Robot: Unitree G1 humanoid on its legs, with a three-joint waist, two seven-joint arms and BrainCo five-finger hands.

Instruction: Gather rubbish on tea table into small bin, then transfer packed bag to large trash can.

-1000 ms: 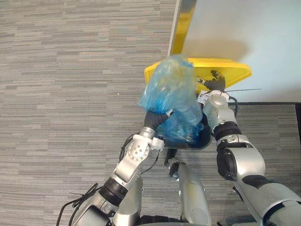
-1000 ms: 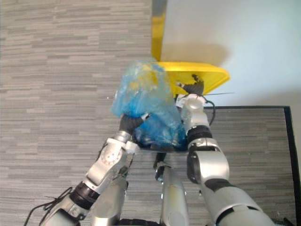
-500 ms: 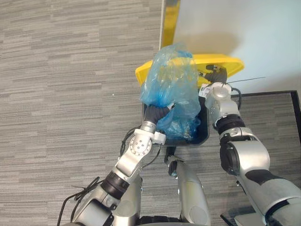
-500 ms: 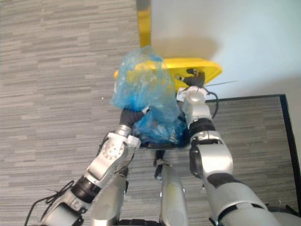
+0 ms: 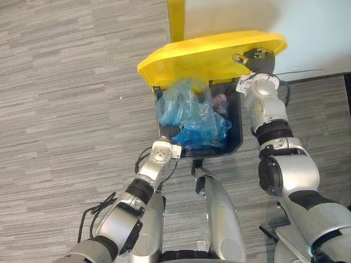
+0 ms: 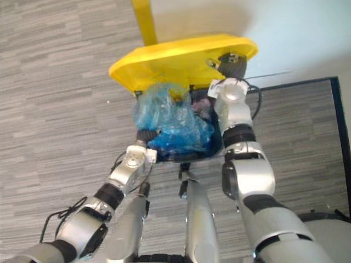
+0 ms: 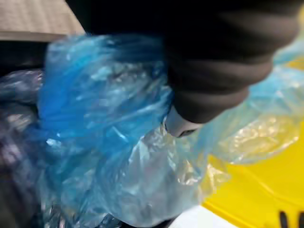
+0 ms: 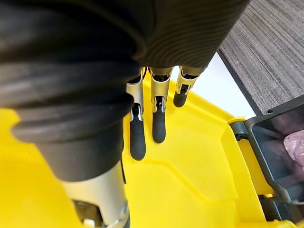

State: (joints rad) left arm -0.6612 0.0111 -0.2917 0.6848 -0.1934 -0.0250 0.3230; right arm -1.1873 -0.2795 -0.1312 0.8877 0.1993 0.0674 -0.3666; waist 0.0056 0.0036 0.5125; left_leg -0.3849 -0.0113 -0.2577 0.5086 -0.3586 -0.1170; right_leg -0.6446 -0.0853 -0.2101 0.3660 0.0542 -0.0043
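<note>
Resting inside the large trash can (image 5: 239, 137), the packed blue bag (image 5: 189, 112) fills most of the dark tub, its crumpled, partly see-through plastic bunched toward the can's 9 o'clock side and rising just above the rim. Seen from the head, the can stands on grey striped carpet (image 5: 66, 109) at about 12 o'clock from the robot, close in front of it.

The yellow lid (image 5: 203, 55) is tipped up over the far edge of the can, at the can's 12 o'clock, leaving the opening uncovered. The right hand (image 5: 259, 61) is on the lid at its 3 o'clock end. In the right wrist view the fingers (image 8: 158, 124) lie straight and spread flat against the yellow plastic, curled round nothing.

The left hand (image 5: 169, 132) reaches into the can at its 7 o'clock corner and is pressed against the lower part of the bag. In the left wrist view the dark ribbed cover lies right against the blue film, with one silver stub touching it, but the rest of the fingers are buried in the plastic, so whether they grip the bag cannot be told.

A pale pink item (image 5: 219, 101) lies in the can beside the bag, toward 2 o'clock. A yellow post (image 5: 175, 19) stands behind the lid at 11 o'clock, next to a white wall (image 5: 323, 22).
</note>
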